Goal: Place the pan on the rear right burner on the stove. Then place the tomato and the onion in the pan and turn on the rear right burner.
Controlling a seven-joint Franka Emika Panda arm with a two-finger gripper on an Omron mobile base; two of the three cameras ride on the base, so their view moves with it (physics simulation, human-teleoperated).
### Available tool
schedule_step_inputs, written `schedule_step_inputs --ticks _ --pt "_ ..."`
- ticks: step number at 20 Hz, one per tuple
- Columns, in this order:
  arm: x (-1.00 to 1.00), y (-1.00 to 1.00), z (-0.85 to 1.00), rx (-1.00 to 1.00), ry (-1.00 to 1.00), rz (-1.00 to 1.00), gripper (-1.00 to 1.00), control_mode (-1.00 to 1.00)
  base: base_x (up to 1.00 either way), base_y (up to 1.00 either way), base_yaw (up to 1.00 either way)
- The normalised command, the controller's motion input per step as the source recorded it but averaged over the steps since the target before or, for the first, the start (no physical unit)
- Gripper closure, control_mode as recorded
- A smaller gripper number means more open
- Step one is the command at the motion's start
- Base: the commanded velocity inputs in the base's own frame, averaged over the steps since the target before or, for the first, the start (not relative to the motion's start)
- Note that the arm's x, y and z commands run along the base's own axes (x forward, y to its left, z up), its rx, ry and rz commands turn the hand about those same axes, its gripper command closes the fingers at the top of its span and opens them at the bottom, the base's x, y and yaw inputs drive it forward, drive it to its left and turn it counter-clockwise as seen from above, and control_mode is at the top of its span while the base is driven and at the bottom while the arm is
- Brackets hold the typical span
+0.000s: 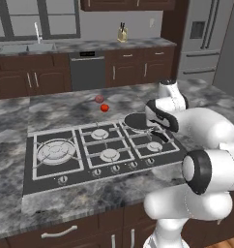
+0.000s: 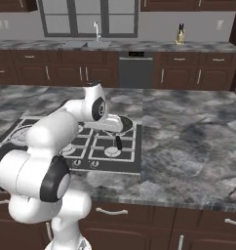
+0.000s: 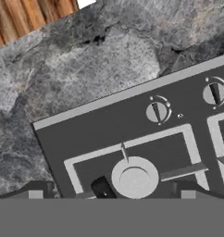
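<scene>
Small round dark frying pan with thin grey rim seated on the rear right burner of the flat steel-grey gas cooktop, short black handle pointing toward the knob row. Two-finger gripper spread wide and empty just above the handle, presumably after release. Bright red tomato and maroon-pink onion waiting on the marbled grey table beyond the cooktop; no legible writing or brand marks.
</scene>
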Motion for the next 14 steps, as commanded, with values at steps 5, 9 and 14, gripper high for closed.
schedule_step_inputs --ticks 5,9,14 --pt "0.00 -0.51 0.63 0.48 0.10 -0.27 -1.00 -1.00 0.00 0.00 0.00" --pt "-0.04 -0.23 0.79 0.36 0.00 -0.02 -1.00 -1.00 0.00 0.00 0.00" --pt "-0.34 0.04 0.17 -0.03 -0.01 0.18 -1.00 -1.00 0.00 0.00 0.00"
